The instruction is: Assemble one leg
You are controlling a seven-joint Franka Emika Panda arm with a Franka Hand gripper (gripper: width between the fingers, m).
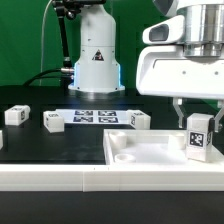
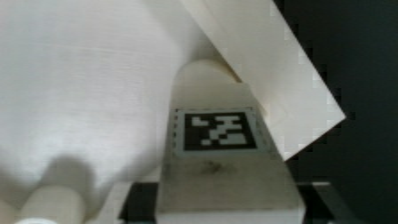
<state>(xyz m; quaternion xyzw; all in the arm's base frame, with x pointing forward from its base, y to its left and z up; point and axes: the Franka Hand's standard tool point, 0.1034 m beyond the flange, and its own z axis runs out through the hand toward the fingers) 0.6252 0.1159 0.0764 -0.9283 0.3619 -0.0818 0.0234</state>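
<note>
Green wall behind, black table [image 1: 40,145] below. My gripper [image 1: 197,122] hangs on the exterior view's right, and my jaws are closed tight on the leg [image 1: 197,137], pinching it near its top. It stands upright with its black-and-white tag facing out. In the wrist view the leg [image 2: 219,135] fills the middle. Its bottom end is at the front right corner of the big white tray [image 1: 140,152]; I cannot tell if it touches. Past the tray lies the marker board [image 1: 97,117], with a block [image 1: 139,120] just beside it. A second block [image 1: 52,121] and a third block [image 1: 15,115] sit to the exterior view's left.
</note>
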